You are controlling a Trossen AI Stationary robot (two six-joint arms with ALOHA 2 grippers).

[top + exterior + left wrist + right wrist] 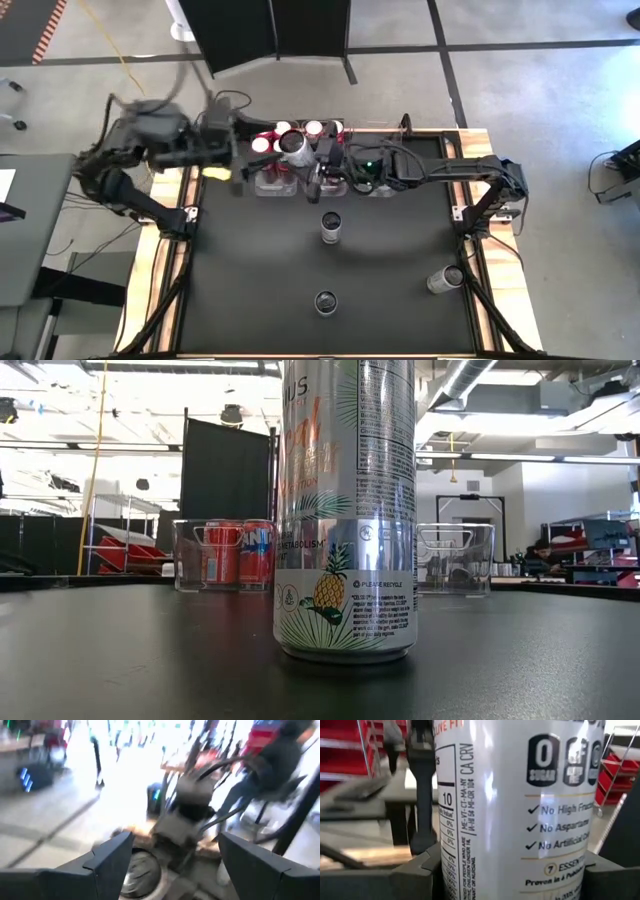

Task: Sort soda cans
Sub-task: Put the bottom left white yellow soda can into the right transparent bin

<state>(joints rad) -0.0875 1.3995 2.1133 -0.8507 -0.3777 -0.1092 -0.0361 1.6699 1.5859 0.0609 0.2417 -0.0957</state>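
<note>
Left gripper (pixel 243 150) is up over the back-left bin (pixel 272 178), one of the two holding red cans (pixel 262 143); fingers (pixel 111 860) are spread apart with nothing between them, so I'd read it as moving in to take the silver can from the right gripper. Red cans are grouped there because those bins look like their sort slots. Next over, the right gripper (pixel 300 150) reaches across the back edge with a silver can (pixel 520 805) clamped between its fingers, upright, above the bins. Which bin the can goes to after that, can't tell. Three silver cans remain out on the black mat (pixel 260 290): one mid-table (pixel 331 226), one near the front (pixel 325 301), one at the right edge (pixel 444 279), standing upright. All well apart, all unsorted. Mat is flat and matte, wood-framed. Beyond: concrete floor, dark partition (pixel 230 470), red shelving (pixel 125 550), bright ceiling lights.
</note>
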